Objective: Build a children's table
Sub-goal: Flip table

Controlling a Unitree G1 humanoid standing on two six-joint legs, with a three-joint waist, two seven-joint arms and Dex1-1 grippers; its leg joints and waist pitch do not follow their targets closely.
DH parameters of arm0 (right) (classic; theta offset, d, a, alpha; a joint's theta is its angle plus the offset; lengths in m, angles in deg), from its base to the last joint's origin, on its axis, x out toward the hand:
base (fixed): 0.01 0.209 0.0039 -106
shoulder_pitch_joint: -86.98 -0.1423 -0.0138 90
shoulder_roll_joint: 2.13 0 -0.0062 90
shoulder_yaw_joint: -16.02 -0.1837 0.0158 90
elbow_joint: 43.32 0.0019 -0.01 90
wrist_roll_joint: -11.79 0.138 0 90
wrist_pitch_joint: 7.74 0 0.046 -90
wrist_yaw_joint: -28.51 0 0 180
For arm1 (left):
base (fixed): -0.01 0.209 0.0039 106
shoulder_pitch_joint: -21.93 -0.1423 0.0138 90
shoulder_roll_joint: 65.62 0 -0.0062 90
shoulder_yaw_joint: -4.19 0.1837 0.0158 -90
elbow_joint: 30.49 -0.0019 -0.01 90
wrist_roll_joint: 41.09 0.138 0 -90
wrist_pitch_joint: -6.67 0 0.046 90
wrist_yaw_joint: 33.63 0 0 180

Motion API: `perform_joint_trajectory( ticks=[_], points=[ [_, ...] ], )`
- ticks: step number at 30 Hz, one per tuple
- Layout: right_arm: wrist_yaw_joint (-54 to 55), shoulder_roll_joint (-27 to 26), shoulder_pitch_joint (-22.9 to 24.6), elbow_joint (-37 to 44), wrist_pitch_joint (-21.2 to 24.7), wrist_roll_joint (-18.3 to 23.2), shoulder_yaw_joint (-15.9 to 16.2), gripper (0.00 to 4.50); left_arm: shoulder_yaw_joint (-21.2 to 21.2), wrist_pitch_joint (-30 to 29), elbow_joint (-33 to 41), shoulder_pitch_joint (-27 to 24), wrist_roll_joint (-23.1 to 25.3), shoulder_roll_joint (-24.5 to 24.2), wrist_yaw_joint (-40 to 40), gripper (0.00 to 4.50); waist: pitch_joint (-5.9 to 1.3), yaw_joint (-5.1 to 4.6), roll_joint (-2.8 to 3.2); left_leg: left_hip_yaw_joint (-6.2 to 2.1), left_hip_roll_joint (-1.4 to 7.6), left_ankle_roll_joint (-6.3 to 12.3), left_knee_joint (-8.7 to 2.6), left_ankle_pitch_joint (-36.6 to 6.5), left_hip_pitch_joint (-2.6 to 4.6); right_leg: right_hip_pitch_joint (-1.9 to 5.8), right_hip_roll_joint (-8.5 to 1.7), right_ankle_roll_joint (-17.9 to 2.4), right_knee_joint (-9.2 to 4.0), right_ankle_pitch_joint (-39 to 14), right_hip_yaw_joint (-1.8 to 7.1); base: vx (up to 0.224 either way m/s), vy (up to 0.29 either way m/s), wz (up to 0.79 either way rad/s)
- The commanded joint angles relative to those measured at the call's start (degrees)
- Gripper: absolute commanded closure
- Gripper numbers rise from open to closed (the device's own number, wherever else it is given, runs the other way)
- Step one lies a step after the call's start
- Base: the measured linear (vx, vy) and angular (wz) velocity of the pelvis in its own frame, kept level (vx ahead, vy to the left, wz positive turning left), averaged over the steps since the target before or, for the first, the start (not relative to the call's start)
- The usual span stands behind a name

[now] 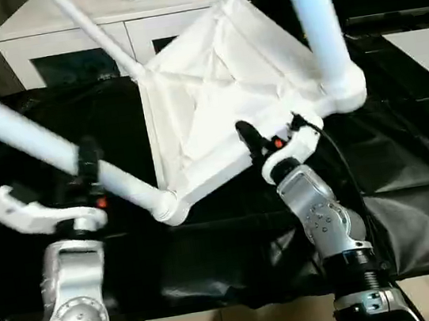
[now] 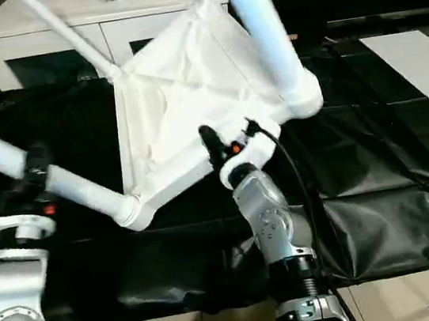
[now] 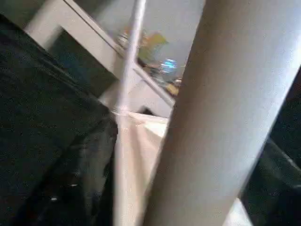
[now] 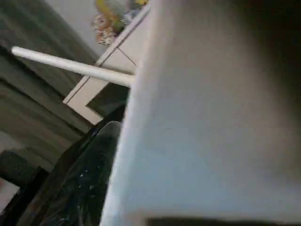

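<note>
The left claw sits at the near left, over the black-covered surface. Its black fingers stand on either side of a long white leg that slants up and away to the claw's left. Whether the fingers press the leg or merely straddle it cannot be told; in the left wrist view the same leg runs close past the camera.

To the right of that claw, the leg plugs into a round corner socket of the tabletop. The tabletop is tilted up on edge, ribbed underside facing the robot, with its near lower rim running from this socket up toward the right claw. Beyond the left claw, a thinner-looking leg rises from the far corner toward a white cabinet at the back.

The right claw is at the middle of the tabletop's near rim, one black finger against the ribbed side; the other finger is hidden behind the rim, so a grip cannot be confirmed. Up and to the right of this claw, a thick leg stands in another socket.
</note>
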Motion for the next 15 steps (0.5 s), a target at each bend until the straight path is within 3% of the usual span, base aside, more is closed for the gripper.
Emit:
perform_joint_trajectory(
  ticks=[1,3,8,11,15],
  points=[
    [-0.19,1.41,-1.07,4.45,-1.03,-4.14,0.13,2.34,-5.89,3.35,-3.07,-0.57,3.67,-2.53,-4.15,0.34,-3.52,-0.28,-0.3,-0.44,1.14,-1.5,-3.99,-7.05,0.99,2.2,-1.93,-3.35,-3.65,-3.55,1.62,0.0,0.0,0.0],
    [-0.24,2.53,-0.94,5.83,-0.88,-5.25,0.88,2.35,-9.03,5.6,-5.73,-1.09,6.0,-5.07,-6.3,0.29,-3.51,-0.33,-0.46,-0.46,1.25,-1.85,-4.11,-7.53,1.09,2.14,-2.01,-3.02,-3.61,-3.79,1.64,0.0,0.0,0.0],
    [0.38,5.24,-0.34,8.61,-0.24,-6.77,1.25,2.35,-19.34,11.32,-10.76,-1.4,5.52,-11.15,-7.05,0.28,-3.58,-0.52,-0.93,-0.5,1.12,-3.08,-4.26,-8.52,1.19,2.19,-1.93,-3.29,-3.36,-3.72,1.71,0.0,0.0,0.0],
    [0.91,6.27,0.04,9.65,0.21,-6.9,1.08,2.35,-20.99,12.24,-12.05,-1.35,5.54,-13.33,-6.27,0.28,-3.57,-0.55,-0.74,-0.53,1.23,-3.18,-4.35,-8.76,1.33,2.0,-1.97,-3.29,-3.2,-3.17,1.75,0.0,0.0,0.0],
    [1.88,8.55,1.14,11.51,0.31,-7.52,0.36,2.35,-23.73,14.2,-14.23,-0.08,3.44,-16.42,-5.3,0.28,-3.33,-0.15,-0.44,-0.46,1.18,-4.38,-4.58,-12.18,2.0,1.52,-1.71,-2.51,-3.58,-5.84,1.82,0.0,0.0,0.0]
  ],
)
